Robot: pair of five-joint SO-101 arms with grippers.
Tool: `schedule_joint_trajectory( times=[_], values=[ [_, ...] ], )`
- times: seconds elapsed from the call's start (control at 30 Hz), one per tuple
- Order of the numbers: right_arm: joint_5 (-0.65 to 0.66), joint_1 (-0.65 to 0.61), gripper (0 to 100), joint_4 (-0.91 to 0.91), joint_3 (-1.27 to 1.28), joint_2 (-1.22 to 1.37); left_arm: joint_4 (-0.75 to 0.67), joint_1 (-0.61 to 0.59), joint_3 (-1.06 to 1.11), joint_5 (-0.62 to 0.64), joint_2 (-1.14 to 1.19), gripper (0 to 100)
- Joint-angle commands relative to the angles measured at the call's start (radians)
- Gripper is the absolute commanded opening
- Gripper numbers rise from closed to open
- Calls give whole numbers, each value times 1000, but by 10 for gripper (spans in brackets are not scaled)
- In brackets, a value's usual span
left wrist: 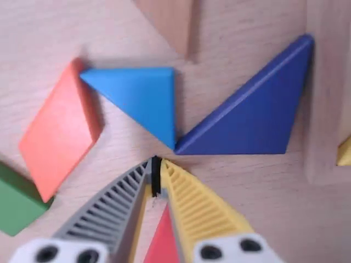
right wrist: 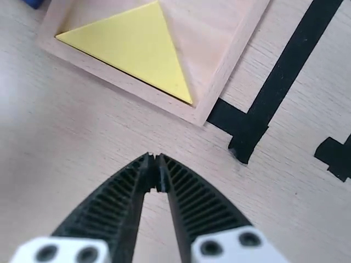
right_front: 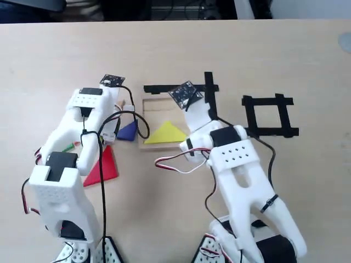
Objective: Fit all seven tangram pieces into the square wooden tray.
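1. Done so far, one piece: the yellow triangle [right wrist: 131, 46] lies flat inside the square wooden tray [right wrist: 219, 93], its long edge along one wall and its tip toward the middle. The tray floor that shows around it is bare wood
2. Still out on the table beside the tray are the dark blue triangle [left wrist: 249, 118], just beside the tray wall, and the light blue triangle [left wrist: 140, 96], meeting it corner to corner. The orange parallelogram [left wrist: 57, 129] is at the light blue one's far corner, a green piece [left wrist: 16, 203] lies near the orange, and the red triangle [right_front: 104, 164] is nearer the left arm's base
3. That makes five loose pieces – a pale wooden shape [left wrist: 170, 22] beyond the light blue triangle may be the seventh, but I cannot tell
4. The left gripper [left wrist: 155, 178] has its fingers pressed together on nothing, with the tips just short of where the two blue triangles meet
5. The right gripper [right wrist: 157, 172] is likewise closed and empty, over bare table near a tray corner and the black tape marks [right wrist: 274, 82]
6. By my judgement the task is at an early stage, with one piece seated and six to place
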Motion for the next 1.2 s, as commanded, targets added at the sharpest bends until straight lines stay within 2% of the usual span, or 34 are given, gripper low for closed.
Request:
schedule_joint_trajectory(
  times=[0.0, 0.1, 0.17, 0.3, 0.5, 0.67, 0.93, 1.17],
  values=[
    [2, -14, 11, -15, -7, -27, 164, -41, -162, -54, -34, 32],
    [3, -12, 11, -26, -7, -27, 382, -45, -285, -112, -63, 53],
    [3, -11, 11, -37, -4, -25, 473, -45, -318, -95, -83, 123],
    [3, -11, 11, -37, 8, -27, 488, -47, -206, -103, -189, 251],
    [3, -11, 11, -37, 10, -27, 221, 7, 203, -152, -554, 252],
    [3, -11, 11, -37, 12, -27, -38, -31, 510, -55, -845, 257],
    [3, -12, 11, -37, 12, -22, -239, -51, 819, -78, -881, 252],
    [3, -14, 11, -37, 12, -21, -295, -50, 863, -75, -881, 258]
  ],
)
